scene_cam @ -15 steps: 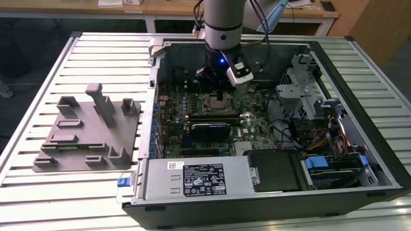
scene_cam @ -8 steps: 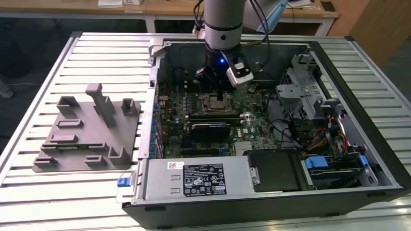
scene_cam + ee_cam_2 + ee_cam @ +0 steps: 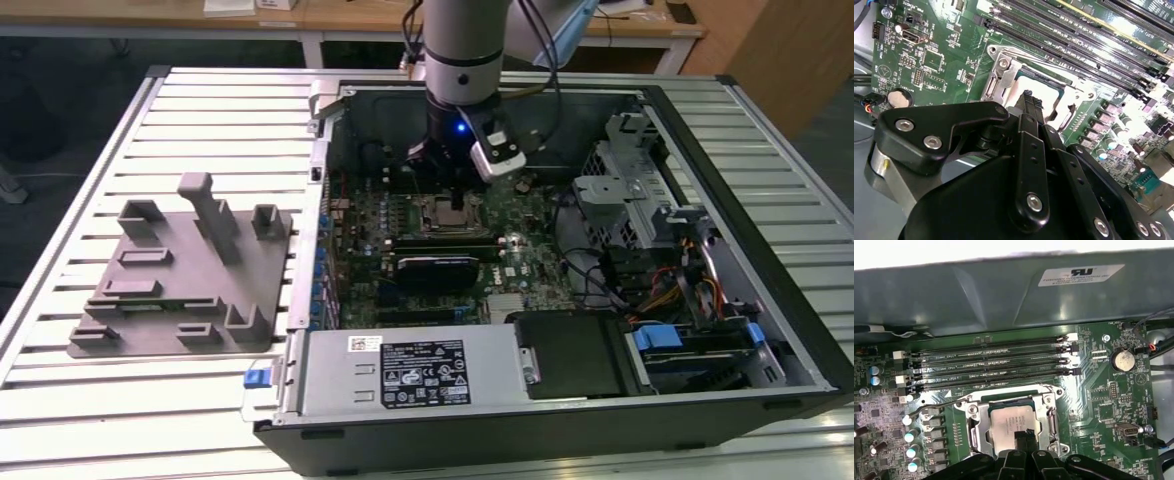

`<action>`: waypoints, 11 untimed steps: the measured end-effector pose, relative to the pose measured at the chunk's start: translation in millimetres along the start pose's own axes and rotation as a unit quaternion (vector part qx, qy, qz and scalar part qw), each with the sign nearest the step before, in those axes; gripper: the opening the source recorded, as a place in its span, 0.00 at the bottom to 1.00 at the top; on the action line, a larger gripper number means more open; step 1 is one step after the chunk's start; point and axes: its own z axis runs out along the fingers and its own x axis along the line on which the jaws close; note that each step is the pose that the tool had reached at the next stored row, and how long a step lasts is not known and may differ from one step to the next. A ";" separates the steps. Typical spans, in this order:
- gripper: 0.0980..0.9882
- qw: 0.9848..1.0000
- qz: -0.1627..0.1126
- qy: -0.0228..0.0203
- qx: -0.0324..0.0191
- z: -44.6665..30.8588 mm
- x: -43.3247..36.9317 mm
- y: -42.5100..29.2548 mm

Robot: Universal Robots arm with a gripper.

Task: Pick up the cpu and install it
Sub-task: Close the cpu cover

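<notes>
Here the cpu (image 3: 1008, 421) lies in the socket (image 3: 975, 429), directly beneath the gripper (image 3: 1026, 436), closed and empty.

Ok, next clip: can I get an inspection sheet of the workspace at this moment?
surface: slatted metal table carrying an open computer case.
job's things: cpu lying inside the socket frame on the motherboard.
clutter: grey holder tray beside the case, on the exterior view's left.
tool: tool low over the cpu, at its edge; shut and empty.
cables: coloured wires inside the case, on the exterior view's right.
surroundings: wooden desks behind the table.
</notes>
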 end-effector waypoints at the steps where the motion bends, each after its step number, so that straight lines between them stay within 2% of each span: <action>1: 0.01 1.000 0.002 0.000 0.000 0.3 0.5 -0.1; 11: 0.01 1.000 0.010 0.000 0.001 4.2 11.9 -1.8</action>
